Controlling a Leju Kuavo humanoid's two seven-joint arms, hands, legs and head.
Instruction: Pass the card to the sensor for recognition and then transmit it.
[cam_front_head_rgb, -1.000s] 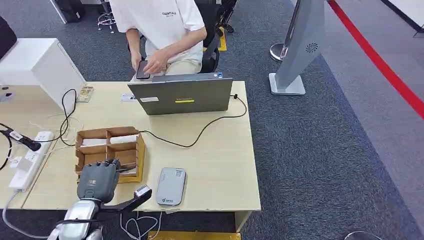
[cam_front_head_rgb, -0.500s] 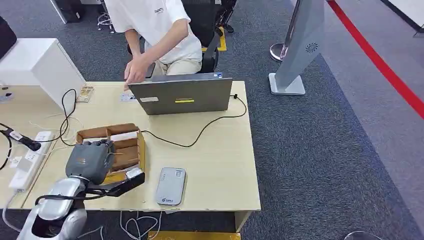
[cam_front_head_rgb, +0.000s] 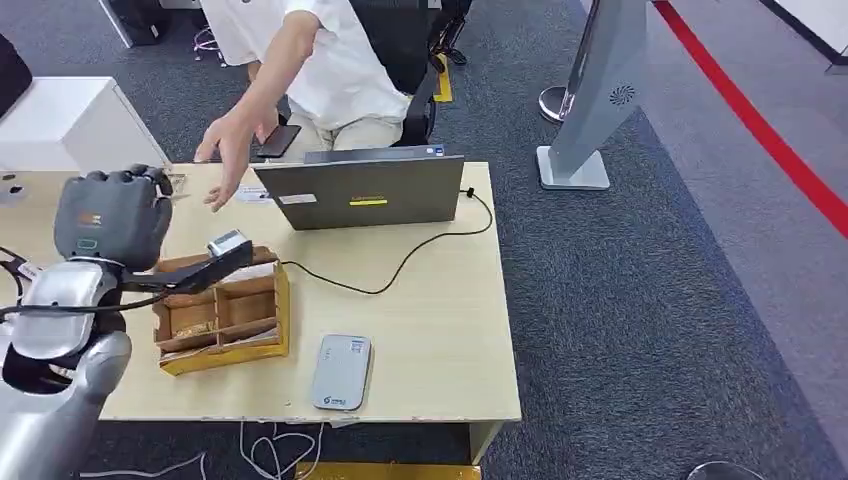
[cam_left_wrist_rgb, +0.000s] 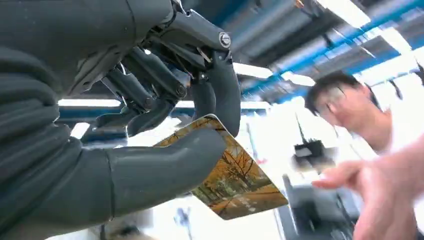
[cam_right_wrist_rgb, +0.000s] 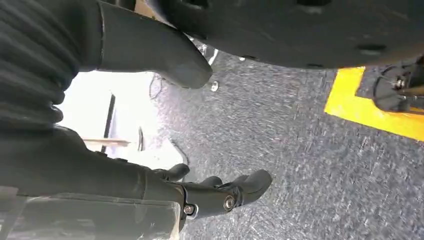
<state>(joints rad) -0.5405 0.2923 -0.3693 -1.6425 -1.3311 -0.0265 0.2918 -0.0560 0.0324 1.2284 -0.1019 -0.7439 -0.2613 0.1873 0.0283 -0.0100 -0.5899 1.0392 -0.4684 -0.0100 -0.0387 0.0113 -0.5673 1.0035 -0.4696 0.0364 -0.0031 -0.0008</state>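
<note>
Holding the card (cam_left_wrist_rgb: 230, 175) pinched between thumb and fingers, the left hand (cam_front_head_rgb: 110, 215) is raised over the far-left part of the desk (cam_front_head_rgb: 440, 330), above and behind the cardboard tray (cam_front_head_rgb: 222, 310). In the left wrist view the card sticks out past the fingertips (cam_left_wrist_rgb: 222, 95), its free end pointing away from the palm toward the person (cam_front_head_rgb: 310, 70); its face shows an autumn-tree print.

Key relation: the card reader (cam_front_head_rgb: 341, 372), a flat grey pad, lies near the front edge of the desk, just to the right of the tray. From the hand it is down, nearer the robot, and to the robot's right. So the card is well apart from the sensor, and the tray sits between them on the straight line. My read is that the hand goes on to pass the card to the person reaching over the far-left desk edge. Whether the scan step is already done I cannot tell.

The left arm is the one placed to do it. The right hand (cam_right_wrist_rgb: 220, 192) hangs low by the floor, fingers loosely apart, holding nothing.

Around: a person's hand (cam_front_head_rgb: 225, 160) reaches out over the far-left desk edge, near the raised left hand, possibly waiting to receive the card. A laptop (cam_front_head_rgb: 365, 190) stands at the far edge with its cable (cam_front_head_rgb: 400, 265) trailing across the desk behind the reader. A power strip (cam_front_head_rgb: 50, 335) lies at the left.
</note>
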